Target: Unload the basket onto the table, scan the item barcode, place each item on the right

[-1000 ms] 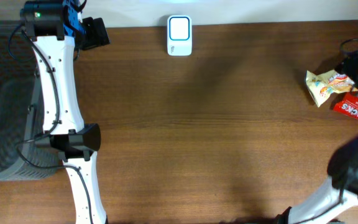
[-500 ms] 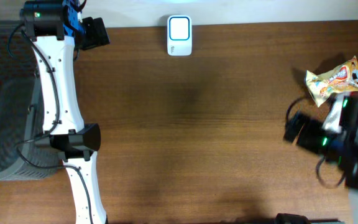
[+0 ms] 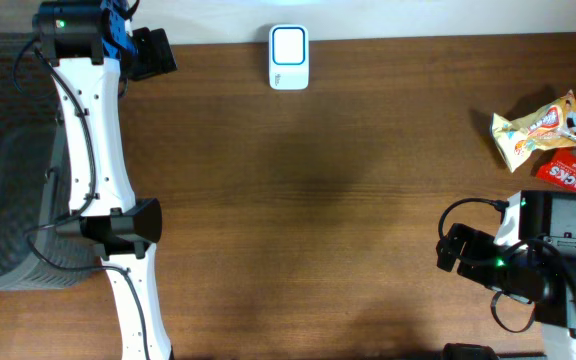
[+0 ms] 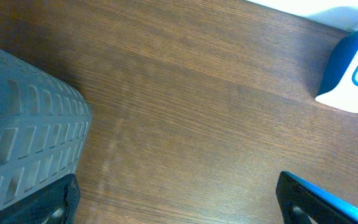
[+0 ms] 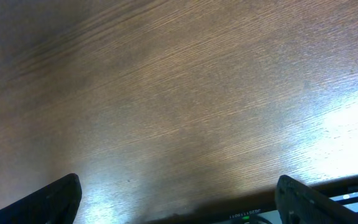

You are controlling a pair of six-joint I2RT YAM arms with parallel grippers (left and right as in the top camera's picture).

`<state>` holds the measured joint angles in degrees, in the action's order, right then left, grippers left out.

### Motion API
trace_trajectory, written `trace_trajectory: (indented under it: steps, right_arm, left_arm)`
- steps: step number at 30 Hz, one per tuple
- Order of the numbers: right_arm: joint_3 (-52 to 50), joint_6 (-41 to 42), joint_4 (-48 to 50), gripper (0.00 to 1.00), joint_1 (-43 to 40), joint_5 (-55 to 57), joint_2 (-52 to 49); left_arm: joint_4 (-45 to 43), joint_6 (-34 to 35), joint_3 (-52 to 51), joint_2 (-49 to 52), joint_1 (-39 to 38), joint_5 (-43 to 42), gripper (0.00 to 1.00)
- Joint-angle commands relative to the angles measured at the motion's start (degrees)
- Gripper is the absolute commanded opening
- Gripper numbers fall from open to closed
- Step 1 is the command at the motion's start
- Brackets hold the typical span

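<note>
Two snack items lie at the table's right edge: a yellow-white packet [image 3: 538, 130] and a red packet [image 3: 571, 171] just below it. The white-and-blue barcode scanner [image 3: 289, 57] stands at the back edge; its corner shows in the left wrist view [image 4: 353, 68]. My left gripper [image 3: 158, 52] is at the back left, open [image 4: 179, 199] over bare wood, left of the scanner. My right gripper [image 3: 451, 250] hovers at the front right, well below and left of the packets. It is open [image 5: 179, 199] with only table between its fingers.
A grey mesh basket [image 3: 8, 200] fills the left side, and its ribbed wall [image 4: 23, 124] shows in the left wrist view. The left arm [image 3: 93, 140] stretches along the basket's right side. The right arm's base and cables [image 3: 548, 280] crowd the front right corner.
The right arm has swung from over the packets at the right edge down to the front right, uncovering both packets. The left arm has not moved.
</note>
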<state>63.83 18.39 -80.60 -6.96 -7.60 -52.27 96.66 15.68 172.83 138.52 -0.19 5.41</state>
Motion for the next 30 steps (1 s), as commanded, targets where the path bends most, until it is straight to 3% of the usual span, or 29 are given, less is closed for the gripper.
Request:
trace_trajectory:
  steps: [1, 5, 13, 18, 30]
  right_arm:
    - [-0.61, 0.0, 0.9, 0.99, 1.05, 0.0, -0.31]
    - [-5.51, -1.68, 9.2, 0.98, 5.4, 0.04, 4.5]
    - [-36.11, -1.68, 39.34, 0.98, 7.89, -1.97, 34.14]
    - [-51.3, -2.38, 61.64, 0.99, 11.19, -1.75, 45.31]
    - [-62.53, -3.17, 81.64, 0.99, 11.08, 7.23, 52.09]
  left_arm:
    - [0.04, 0.33, 0.59, -0.74, 0.26, 0.42, 0.99]
    - [0.07, 0.33, 0.59, -0.74, 0.26, 0.44, 0.99]
    - [0.04, 0.33, 0.59, -0.74, 0.26, 0.44, 0.99]
    - [0.04, 0.33, 0.59, -0.74, 0.26, 0.44, 0.99]
    - [0.04, 0.33, 0.59, -0.74, 0.26, 0.44, 0.99]
